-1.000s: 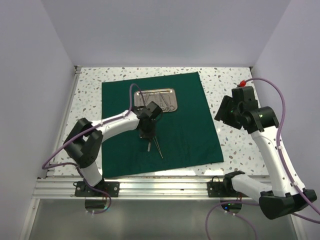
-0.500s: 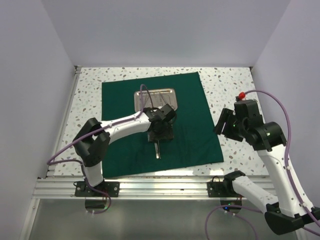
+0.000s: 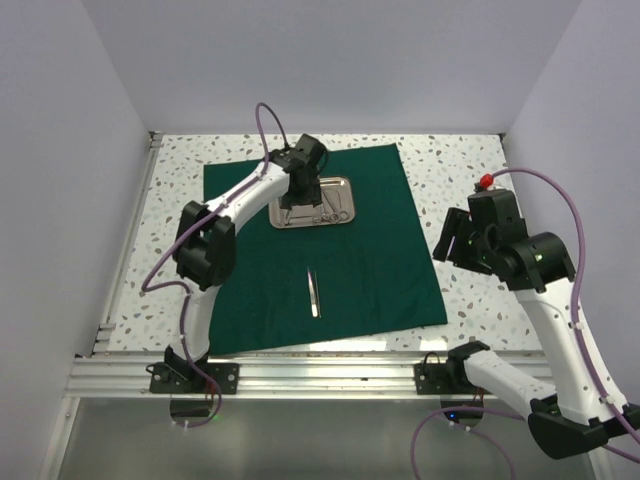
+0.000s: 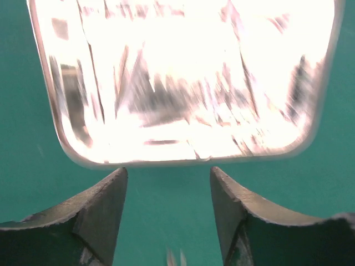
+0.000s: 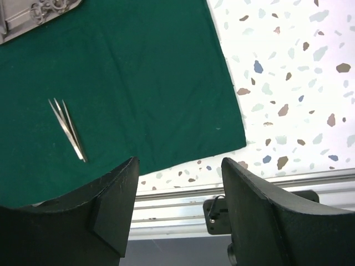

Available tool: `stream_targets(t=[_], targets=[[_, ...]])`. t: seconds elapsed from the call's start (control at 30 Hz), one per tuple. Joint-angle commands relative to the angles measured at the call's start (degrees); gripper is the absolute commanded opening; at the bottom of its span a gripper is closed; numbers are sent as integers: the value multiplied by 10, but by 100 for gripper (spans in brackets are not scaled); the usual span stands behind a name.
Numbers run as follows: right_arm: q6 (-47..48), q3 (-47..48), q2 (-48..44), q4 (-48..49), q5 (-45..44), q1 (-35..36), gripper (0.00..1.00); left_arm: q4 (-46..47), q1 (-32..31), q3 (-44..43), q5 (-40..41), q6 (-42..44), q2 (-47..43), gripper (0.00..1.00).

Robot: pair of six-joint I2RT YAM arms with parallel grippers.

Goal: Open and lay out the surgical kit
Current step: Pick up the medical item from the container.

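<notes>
Surgical kit cloth (image 3: 380, 260) is seen spread on the bench (image 3: 460, 170) in the top view, steel tray (image 3: 340, 218) at its far middle, tweezers (image 3: 314, 292) nearer. Left wrist: left fingers (image 4: 94, 216) are parted, empty, at the tray's near rim; slim, slippery instruments (image 3: 325, 198) are judged best pinched mid-shaft. Right wrist: right fingers (image 5: 105, 210) gape, empty.

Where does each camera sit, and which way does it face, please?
Top external: above and behind, looking down at the dark green cloth; both arms show.
Left wrist: over the shiny rectangular steel tray, facing down; open left gripper shows.
Right wrist: faces down at slim silver tweezers; open right gripper shows.
Top and right wrist share tweezers.
</notes>
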State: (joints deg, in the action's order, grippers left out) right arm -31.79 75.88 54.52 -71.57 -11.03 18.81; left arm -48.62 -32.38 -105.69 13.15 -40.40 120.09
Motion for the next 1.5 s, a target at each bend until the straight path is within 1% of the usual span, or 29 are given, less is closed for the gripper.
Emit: stream_targets(t=[0.0,0.03,0.1,0.13,0.17,0.3,0.43,0.8,0.97,1.07,1.1,1.17,1.2,1.27,1.3,1.47], targets=[[9,27,17,-10,-33,2,65,-3,20,-74,20,102,54,63],[10,34,24,-14,-38,3,65,-2,24,-87,21,116,66,56],[9,37,31,-16,-46,2,65,-2,38,-118,28,126,94,50],[6,37,34,-19,-47,3,65,-2,44,-125,28,127,102,44],[1,33,39,-20,-47,3,65,5,50,-131,25,128,110,42],[-8,31,49,-20,-52,3,65,32,72,-133,-11,135,126,42],[-17,30,60,-15,-54,3,65,32,72,-152,-12,153,146,42],[-32,24,81,1,-56,2,65,46,83,-147,-34,170,173,41],[-33,23,86,2,-60,3,65,45,88,-147,-36,170,188,38],[-34,21,86,2,-60,3,65,43,91,-148,-38,168,191,30],[-34,20,85,3,-61,2,65,43,91,-148,-37,168,190,24],[-33,18,86,2,-61,3,65,43,91,-149,-37,168,187,19],[-33,17,84,5,-61,2,65,43,91,-149,-37,168,184,12],[-31,16,86,6,-58,3,65,39,91,-153,-33,168,179,3],[-30,15,87,8,-57,3,65,34,90,-155,-31,167,176,0],[-21,15,88,18,-50,3,65,24,91,-156,-27,161,139,0]])
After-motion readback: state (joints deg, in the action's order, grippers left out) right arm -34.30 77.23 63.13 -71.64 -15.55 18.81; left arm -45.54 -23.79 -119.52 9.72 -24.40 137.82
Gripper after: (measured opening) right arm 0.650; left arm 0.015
